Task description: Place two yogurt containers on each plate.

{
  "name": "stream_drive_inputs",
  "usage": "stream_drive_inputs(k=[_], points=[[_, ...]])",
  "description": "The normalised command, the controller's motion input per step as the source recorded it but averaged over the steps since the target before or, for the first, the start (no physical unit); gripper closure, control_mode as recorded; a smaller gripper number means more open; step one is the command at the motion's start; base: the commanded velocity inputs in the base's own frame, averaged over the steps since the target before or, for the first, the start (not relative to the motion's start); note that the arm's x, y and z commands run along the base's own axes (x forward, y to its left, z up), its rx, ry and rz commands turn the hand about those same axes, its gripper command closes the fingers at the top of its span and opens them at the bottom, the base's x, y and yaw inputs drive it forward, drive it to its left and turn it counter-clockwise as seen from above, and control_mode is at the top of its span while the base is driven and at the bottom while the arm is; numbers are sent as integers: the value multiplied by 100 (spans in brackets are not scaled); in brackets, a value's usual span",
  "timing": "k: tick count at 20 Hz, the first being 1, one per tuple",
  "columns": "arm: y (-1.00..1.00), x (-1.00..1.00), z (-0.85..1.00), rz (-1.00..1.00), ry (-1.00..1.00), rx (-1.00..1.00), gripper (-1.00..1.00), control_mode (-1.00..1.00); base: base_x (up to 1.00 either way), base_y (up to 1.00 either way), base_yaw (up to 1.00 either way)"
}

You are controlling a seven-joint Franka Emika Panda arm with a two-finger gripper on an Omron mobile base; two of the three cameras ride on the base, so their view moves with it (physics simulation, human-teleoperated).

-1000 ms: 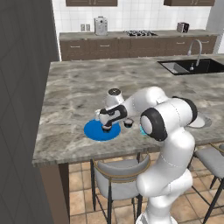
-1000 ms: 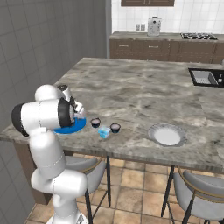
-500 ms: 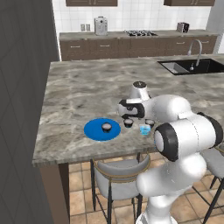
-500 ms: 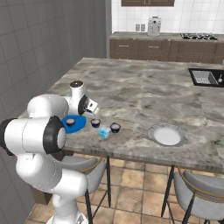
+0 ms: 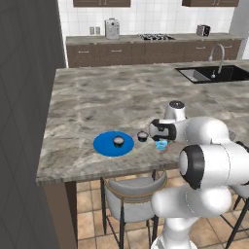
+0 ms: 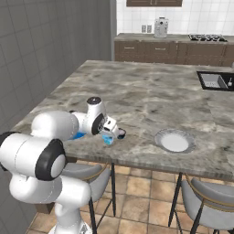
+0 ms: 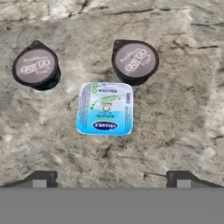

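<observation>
From the left base view, the blue plate [image 5: 113, 144] lies near the counter's front edge with one dark yogurt cup [image 5: 118, 141] on it, so that plate is half served. Just off its rim at 3 o'clock stands another dark cup [image 5: 142, 136], and beyond that the light blue cup [image 5: 161, 144], both on bare stone; I judge they wait there to be carried over. My arm folds low across the counter, forearm nearly level, and my gripper [image 5: 153, 131] hangs over those two cups (the fingers themselves are hard to make out here).

From the right base view, the pale plate [image 6: 174, 140] sits well apart at 3 o'clock from my hand, and I see nothing on it. My wrist points down at the counter beside the light blue cup.

In the hand view I look straight down. The light blue cup [image 7: 105, 108] is central, with one dark cup at 10 o'clock [image 7: 36, 66] and a third dark cup [image 7: 134, 60] at 1 o'clock, none touching. My fingertips [image 7: 41, 179] stand far apart at the bottom edge, jaws spread wide and holding nothing, and the blue cup lies ahead of the gap between them, probably my next pick.
</observation>
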Motion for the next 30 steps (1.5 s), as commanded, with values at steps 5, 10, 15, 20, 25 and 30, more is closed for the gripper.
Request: stream_drive_inputs(k=[5, 10, 15, 20, 25, 30], points=[[-1, 17, -3, 0, 0, -2, -100, -100, 0, 0, 0], [-7, 45, -2, 0, 0, 0, -100, -100, 0, 0, 0], [-7, 7, -24, 0, 2, 0, -100, -100, 0, 0, 0], [0, 16, -25, 0, 0, 0, -100, -100, 0, 0, 0], [0, 21, -25, 0, 0, 0, -100, -100, 0, 0, 0], [0, 15, -28, 0, -1, 0, -100, -100, 0, 0, 0]])
